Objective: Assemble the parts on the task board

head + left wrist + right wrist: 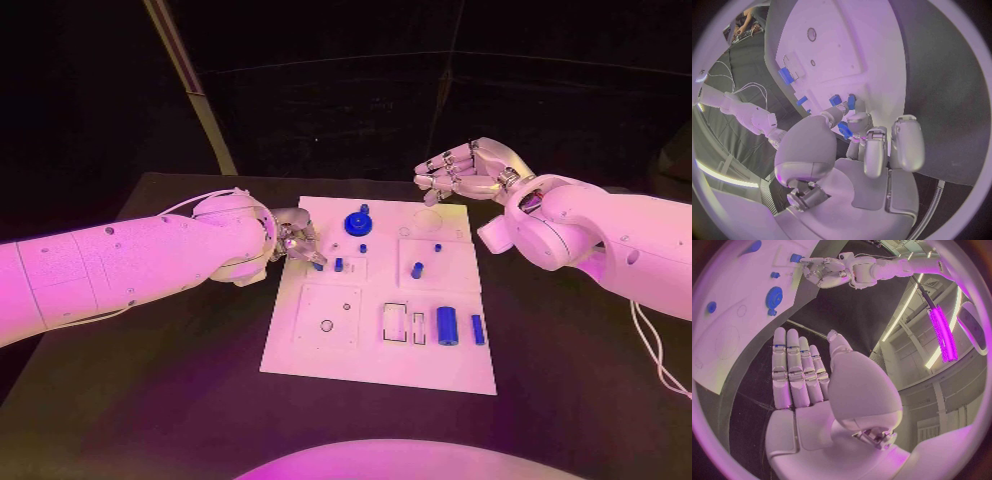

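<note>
Pinching a blue part (pixel 844 129), left robot hand (pixel 297 241); right robot hand (pixel 464 168) spread, empty.

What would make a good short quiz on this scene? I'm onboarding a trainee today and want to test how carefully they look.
1. True or false: the right hand holds a blue part.
2. Where is the round blue gear? A) at the far end of the task board; B) at its near end; C) off the board, on the black table.
3. Fill in: the two blue cylinders lying side by side are at the board's near end, toward the robot's ____ side.

Key: 1. False: its fingers are stretched out with nothing in them. 2. A. 3. Right.
</note>
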{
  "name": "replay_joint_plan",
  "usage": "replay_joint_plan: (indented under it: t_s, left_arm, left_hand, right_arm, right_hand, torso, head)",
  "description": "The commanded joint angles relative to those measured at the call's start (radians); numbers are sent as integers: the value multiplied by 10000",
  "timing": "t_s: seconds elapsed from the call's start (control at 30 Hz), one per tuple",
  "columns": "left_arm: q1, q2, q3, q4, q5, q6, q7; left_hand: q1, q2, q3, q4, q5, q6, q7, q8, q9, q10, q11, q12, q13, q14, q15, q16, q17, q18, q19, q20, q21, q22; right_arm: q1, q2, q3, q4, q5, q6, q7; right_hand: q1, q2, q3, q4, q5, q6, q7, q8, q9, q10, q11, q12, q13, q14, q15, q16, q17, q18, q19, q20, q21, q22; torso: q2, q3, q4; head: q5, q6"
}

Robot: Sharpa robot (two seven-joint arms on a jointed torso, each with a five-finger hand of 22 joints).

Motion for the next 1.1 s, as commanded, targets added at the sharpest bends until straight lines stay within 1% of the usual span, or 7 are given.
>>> replay_joint_plan:
  t_s: [0.03, 0.17, 0.3, 0.67, 0.8, 0.93, 1.1]
  left_arm:
    - [-30, 39, -26, -33, 222, 235, -17]
    - [-30, 77, -26, -107, 317, 238, -47]
    - [-29, 149, -26, -186, 363, 221, -166]
    - [-27, 270, -26, -274, 386, 202, -402]
    - [-27, 283, -26, -291, 385, 212, -424]
    - [-27, 288, -26, -306, 385, 219, -439]
    - [-26, 279, -26, -325, 384, 164, -452]
  left_hand:
    - [-260, -139, 826, -717, 61, 107, -130, 83, -33, 160, -95, 102, 104, 1042, -84, 32, 2635, -120, 95, -33, 67, 54]
    - [-647, -285, 412, -404, 33, 250, -188, 84, -90, 206, -141, 152, 173, 1042, -127, 32, 2635, -127, 114, -74, 89, 94]
    - [-855, -308, 75, -173, 29, 326, -202, 58, -149, 217, -157, 175, 217, 1042, -150, 32, 2635, -132, 125, -103, 102, 124]
    - [-1039, -309, -242, 50, 31, 404, -212, 30, -213, 254, -165, 244, 324, 1042, -162, 32, 2635, -143, 149, -120, 130, 176]
    - [-1104, -310, -345, 125, 31, 427, -213, 22, -233, 262, -166, 257, 347, 1042, -164, 32, 2635, -144, 152, -123, 132, 184]
    - [-1156, -310, -423, 184, 30, 440, -212, 14, -249, 262, -166, 257, 352, 1042, -164, 32, 2635, -142, 148, -125, 124, 177]
    - [-1282, -319, -600, 319, -16, 462, -205, 1, -279, 257, -161, 251, 355, 1042, -163, 32, 2635, -141, 145, -124, 116, 173]
  right_arm:
    - [17, 10, 5, 13, 5, 77, 114]
    - [17, 8, 5, 15, 5, 73, 113]
    - [17, 7, 5, 20, 5, 72, 111]
    - [17, 3, 5, 30, 5, 82, 102]
    - [17, 3, 5, 30, 5, 92, 100]
    - [17, 3, 5, 27, 5, 96, 100]
    - [17, 10, 5, 19, 5, 99, 100]
  right_hand:
    - [-17, 102, -4, -72, 4, -93, -11, 46, 9, -75, 3, -24, -9, -65, -6, -69, -14, 37, 10, 65, -64, -10]
    - [-17, 102, -4, -72, 4, -93, -11, 46, 9, -75, 3, -24, -9, -65, -6, -69, -14, 37, 10, 65, -64, -10]
    - [-17, 102, -4, -72, 4, -93, -11, 46, 9, -75, 3, -24, -9, -65, -6, -69, -14, 37, 10, 65, -64, -10]
    - [-21, 109, -9, -74, 2, -100, -9, 51, 10, -81, 6, -23, -13, -68, -3, -75, -15, 37, 11, 67, -74, -17]
    - [-24, 111, -11, -74, 1, -102, -8, 53, 10, -84, 7, -22, -15, -70, -2, -77, -16, 37, 12, 68, -78, -19]
    - [-24, 111, -11, -74, 1, -102, -8, 53, 10, -84, 7, -22, -15, -70, -2, -77, -16, 37, 12, 68, -78, -19]
    - [-27, 113, -13, -73, 1, -105, -7, 55, 9, -87, 8, -22, -16, -72, -1, -79, -16, 37, 12, 69, -81, -21]
  torso:
    - [-1, 3, 1]
    - [-2, 5, -3]
    - [3, 7, -3]
    - [4, 4, -1]
    - [3, 7, -2]
    - [-2, 0, 4]
    - [-2, 1, 5]
  head:
    - [-8, 3]
    - [-9, 0]
    - [-11, 3]
    - [-33, -20]
    - [-40, -24]
    - [-41, -28]
    - [-40, -27]
